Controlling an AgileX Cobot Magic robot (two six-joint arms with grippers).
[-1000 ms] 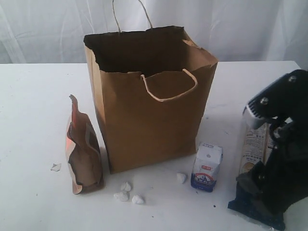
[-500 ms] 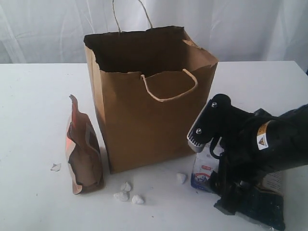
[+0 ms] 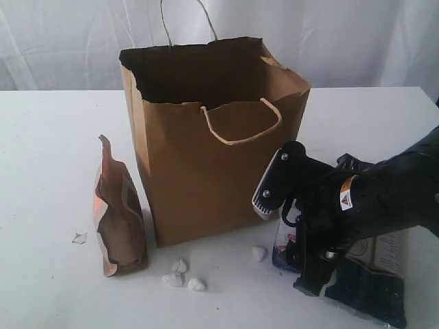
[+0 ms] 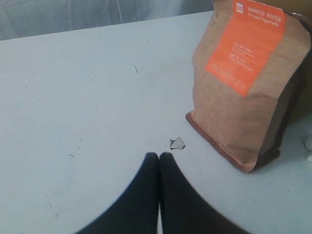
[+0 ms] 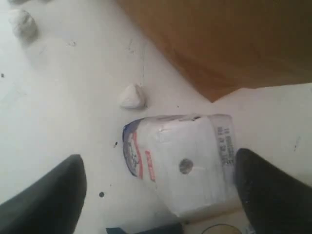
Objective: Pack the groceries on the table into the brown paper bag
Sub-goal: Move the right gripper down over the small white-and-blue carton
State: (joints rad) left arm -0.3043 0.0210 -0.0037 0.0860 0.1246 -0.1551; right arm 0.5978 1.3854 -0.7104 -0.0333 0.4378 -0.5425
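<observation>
Right gripper [image 5: 158, 192], jaws spread wide and empty, hangs straight above the small white-blue carton [image 5: 180, 163] standing just beside the brown paper bag's [image 3: 212, 171] front corner, a finger either side of it, while the shut left gripper [image 4: 159, 161] sits on the bag's other side

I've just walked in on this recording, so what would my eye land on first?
The tall brown paper bag stands open in the middle of the table. Just right of its base, the right claw hangs open over the small white-blue carton. A brown pouch with orange top stands left of the bag.
</observation>
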